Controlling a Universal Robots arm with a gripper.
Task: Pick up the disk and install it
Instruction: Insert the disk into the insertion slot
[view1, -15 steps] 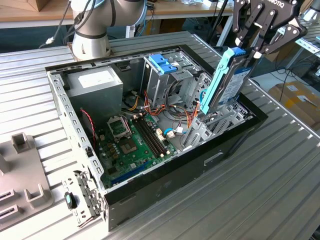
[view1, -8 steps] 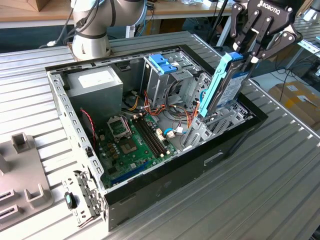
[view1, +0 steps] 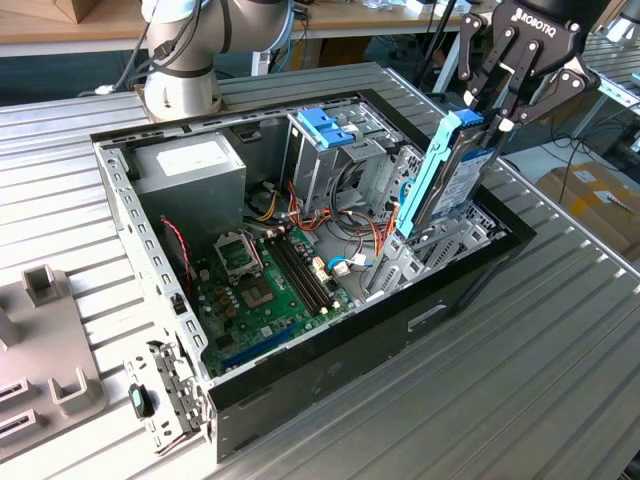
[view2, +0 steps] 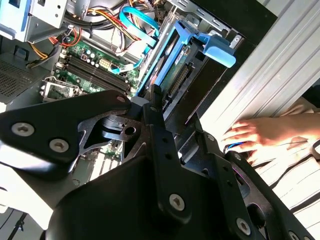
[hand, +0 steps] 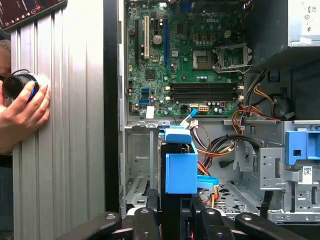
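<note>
The disk (view1: 450, 175), grey metal framed by light-blue carrier rails, stands steeply tilted at the exterior view's right side of the open computer case (view1: 340, 370). Its lower end reaches down among the metal bay parts inside the case. My gripper (view1: 490, 120) is shut on its upper end, with black fingers on both sides. The second wrist view looks along the disk (view2: 172, 65) past my gripper (view2: 150, 107) toward the motherboard. In the first wrist view the disk's blue carrier (hand: 180, 165) rises from between my fingers (hand: 145, 220).
A metal drive cage with a blue latch (view1: 325, 127) stands at the case's back, beside the power supply (view1: 190, 165). Motherboard (view1: 265, 285) and loose cables lie on the case floor. A person's hand (hand: 22, 107) rests on the ribbed table beside the case. Grey fixtures (view1: 45, 330) sit at the exterior view's left.
</note>
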